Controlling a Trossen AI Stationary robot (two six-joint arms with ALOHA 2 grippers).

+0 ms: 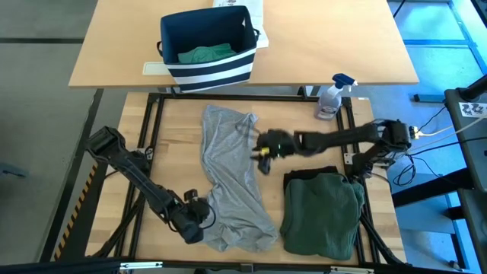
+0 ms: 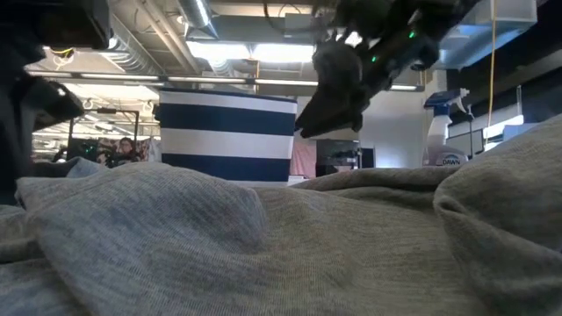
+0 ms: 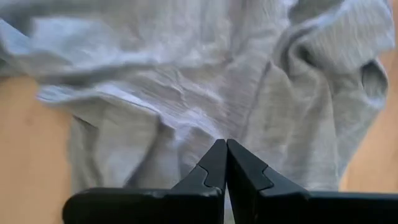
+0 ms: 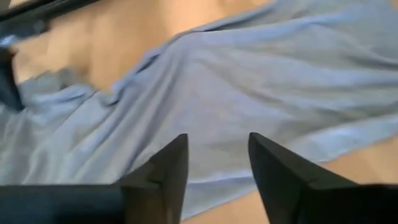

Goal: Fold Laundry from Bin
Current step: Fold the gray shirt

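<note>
- The left end effector [image 1: 204, 221] sits at the lower left of the high view, at the left border of the light grey garment [image 1: 232, 183] near its lower end. In its wrist view the two fingers [image 3: 214, 168] are pressed tip to tip; whether any cloth is pinched between them cannot be told.
- The right end effector [image 1: 262, 156] reaches in from the right and hangs over the grey garment's right border, about midway along its length. In its wrist view the fingers [image 4: 168, 171] stand apart with cloth showing in the gap, nothing held.
- The grey garment lies crumpled, its long axis running from the top of the wooden surface [image 1: 173, 144] down to its lower edge, the lower end spreading wider.
- Bare wood lies open left of the garment, and a narrower strip at upper right.
- A folded dark green garment [image 1: 323, 213] lies at lower right, just beside the grey one, on top of a black one [image 1: 308, 176] that peeks out at its upper side.
- A spray bottle [image 1: 332, 97] stands at the surface's upper right corner.
- The striped bin [image 1: 205, 49] stands on a second surface [image 1: 335, 38] at the top of the frame, with a teal-green garment [image 1: 203, 54] inside.
</note>
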